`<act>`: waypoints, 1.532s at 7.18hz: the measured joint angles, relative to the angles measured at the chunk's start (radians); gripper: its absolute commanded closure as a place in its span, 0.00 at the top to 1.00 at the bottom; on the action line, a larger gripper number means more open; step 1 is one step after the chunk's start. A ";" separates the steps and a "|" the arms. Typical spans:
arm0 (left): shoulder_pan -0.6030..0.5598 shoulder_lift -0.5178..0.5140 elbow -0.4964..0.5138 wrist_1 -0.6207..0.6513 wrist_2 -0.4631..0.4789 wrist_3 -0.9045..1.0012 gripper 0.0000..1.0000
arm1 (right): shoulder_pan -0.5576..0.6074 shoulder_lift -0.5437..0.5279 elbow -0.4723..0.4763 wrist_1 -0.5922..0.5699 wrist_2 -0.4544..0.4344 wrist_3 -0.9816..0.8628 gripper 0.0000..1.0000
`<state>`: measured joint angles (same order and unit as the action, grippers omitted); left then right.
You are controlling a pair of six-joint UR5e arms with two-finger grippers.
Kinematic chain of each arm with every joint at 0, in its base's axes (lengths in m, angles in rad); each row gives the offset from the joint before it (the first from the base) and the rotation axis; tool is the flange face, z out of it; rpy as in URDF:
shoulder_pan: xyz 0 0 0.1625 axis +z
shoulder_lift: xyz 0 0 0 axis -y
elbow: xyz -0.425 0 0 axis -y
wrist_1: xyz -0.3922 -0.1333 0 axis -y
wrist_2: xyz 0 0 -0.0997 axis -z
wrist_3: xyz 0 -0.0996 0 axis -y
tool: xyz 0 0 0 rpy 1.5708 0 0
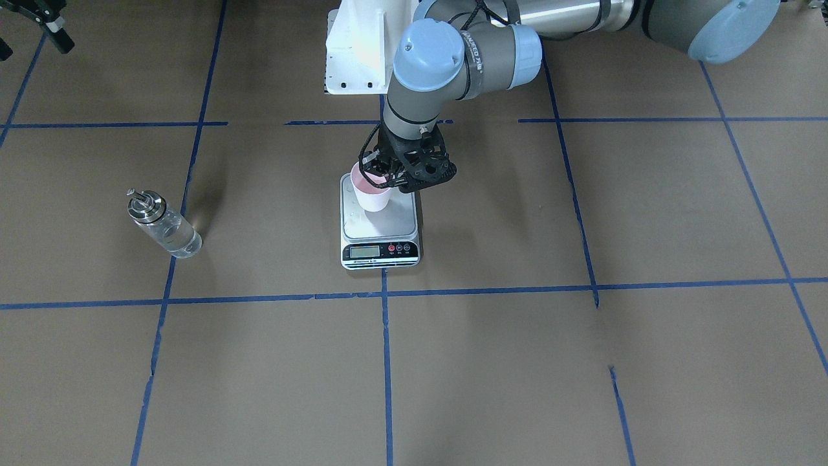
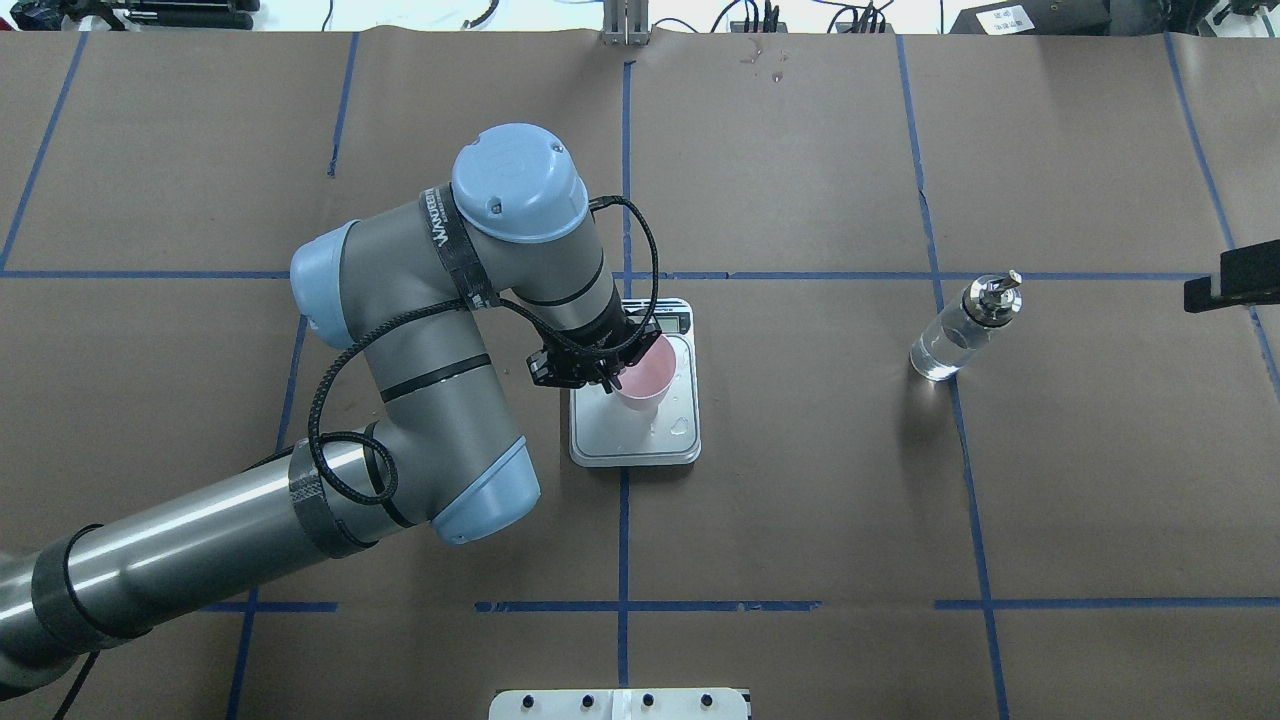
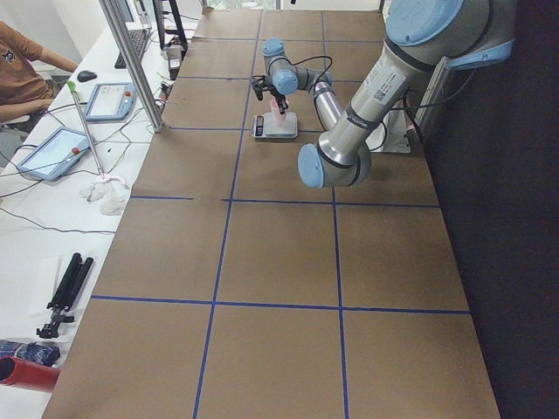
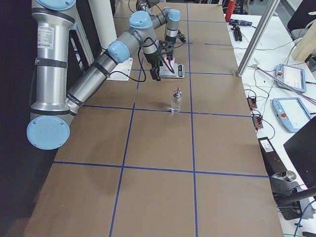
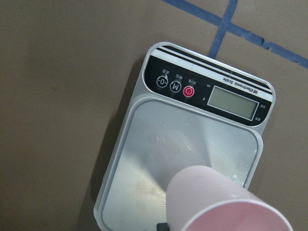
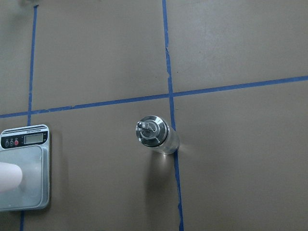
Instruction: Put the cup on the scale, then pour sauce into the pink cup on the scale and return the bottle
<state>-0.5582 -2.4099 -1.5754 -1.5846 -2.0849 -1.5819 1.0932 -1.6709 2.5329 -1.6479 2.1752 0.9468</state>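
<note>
– Across the table, from the front camera, where is the cup (image 1: 372,194)?
– Over the scale (image 1: 388,226), toward its back end, tipped rather than upright, with the left gripper (image 1: 394,176) clamped on its rim. The bottle (image 1: 163,223) stands well apart on the brown paper (image 1: 259,362), no gripper on it.
– And from overhead?
– The cup leans over the silver platform (image 2: 640,440), base pointing down at it. Whether the base touches I cannot tell. The bottle is upright off to the side, with the sauce (image 2: 940,355) inside.
– Side cameras?
– Too far off to add more than the left arm (image 3: 349,122) reaching to the scale.
– Left wrist?
– The cup's mouth fills the lower corner, and the display (image 5: 232,102) beyond it shows no digits I can read.
– Right wrist?
– It looks straight down on the bottle's spout cap (image 6: 150,131), with the scale at the edge. The right gripper (image 1: 48,26) is only a dark bit in the front view's corner. It is spread open.
– So how far along?
– I'd judge the first step nearly done: the cup needs setting flat and letting go. Pouring and returning the bottle are all left
</note>
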 measured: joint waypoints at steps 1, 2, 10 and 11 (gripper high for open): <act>0.000 0.000 0.000 0.000 0.000 0.000 0.00 | -0.049 -0.010 0.017 0.003 -0.062 0.034 1.00; 0.000 0.001 0.000 0.000 0.001 0.000 0.00 | -0.109 -0.019 0.034 0.006 -0.134 0.075 1.00; 0.001 0.008 0.008 -0.001 0.014 0.002 0.00 | -0.275 -0.169 0.053 0.191 -0.326 0.159 1.00; 0.001 0.008 0.008 -0.001 0.015 0.002 0.36 | -0.288 -0.169 0.053 0.193 -0.339 0.167 1.00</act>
<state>-0.5573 -2.4017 -1.5678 -1.5858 -2.0698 -1.5800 0.8053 -1.8402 2.5863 -1.4548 1.8359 1.1140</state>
